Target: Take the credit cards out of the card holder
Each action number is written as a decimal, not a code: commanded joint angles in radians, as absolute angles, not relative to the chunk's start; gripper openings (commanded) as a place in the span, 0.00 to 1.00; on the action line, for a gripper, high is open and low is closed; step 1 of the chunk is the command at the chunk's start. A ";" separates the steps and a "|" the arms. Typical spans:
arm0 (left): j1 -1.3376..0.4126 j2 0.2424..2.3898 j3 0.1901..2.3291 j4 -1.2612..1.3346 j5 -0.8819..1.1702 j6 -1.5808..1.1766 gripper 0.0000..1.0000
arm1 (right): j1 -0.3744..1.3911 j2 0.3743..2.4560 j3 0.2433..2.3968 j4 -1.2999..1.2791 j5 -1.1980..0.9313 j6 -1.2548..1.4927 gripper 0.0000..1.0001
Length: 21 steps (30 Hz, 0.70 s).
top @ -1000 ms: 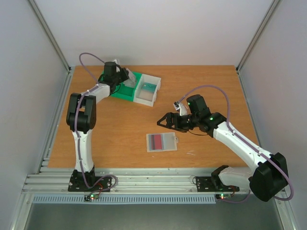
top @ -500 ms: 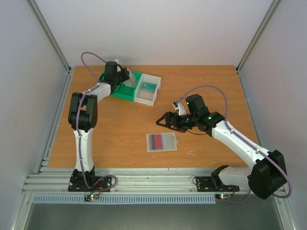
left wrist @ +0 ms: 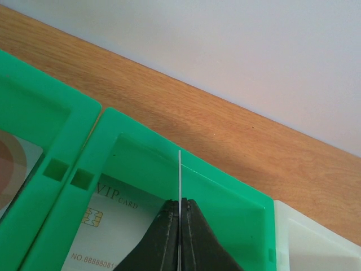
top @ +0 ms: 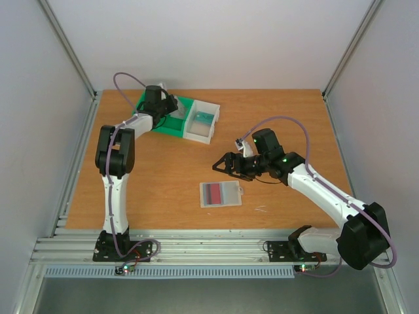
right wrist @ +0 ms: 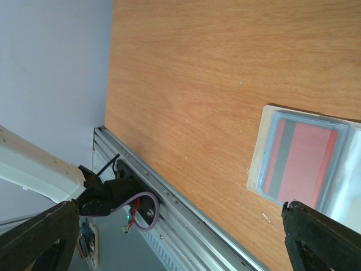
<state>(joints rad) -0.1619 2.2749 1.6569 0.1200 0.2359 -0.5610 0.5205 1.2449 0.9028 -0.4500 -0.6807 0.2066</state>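
Left hand (left wrist: pixel 179 203): clenched on a thin white card (left wrist: pixel 179 169), which stands upright and edge-on between the fingers.
Below the left hand: a green tray (left wrist: pixel 67 121). A VIP card (left wrist: pixel 110 228) lies flat in the compartment directly under the fingers.
Right hand (top: pixel 221 163): released, fingers spread wide, grasping nothing, hovering above the bench (top: pixel 163 176).
Card holder (top: pixel 230 193): flat on the bench, near the right hand on its near side, not touching it.
Dark red card (top: pixel 213 192): inside the holder, in the panel farther from the right arm's base.

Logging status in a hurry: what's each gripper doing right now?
Left gripper: shut on a thin white card, held edge-on over the green tray.
Right gripper: open, holding nothing.
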 commanded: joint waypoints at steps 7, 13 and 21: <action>-0.156 2.316 1.701 0.159 0.227 -0.510 0.06 | 0.513 1.263 0.960 -0.464 -0.658 0.186 0.98; -0.156 2.316 1.707 0.147 0.226 -0.501 0.08 | 0.514 1.258 0.968 -0.475 -0.653 0.181 0.98; -0.156 2.315 1.737 0.117 0.233 -0.490 0.11 | 0.514 1.253 0.983 -0.497 -0.651 0.166 0.99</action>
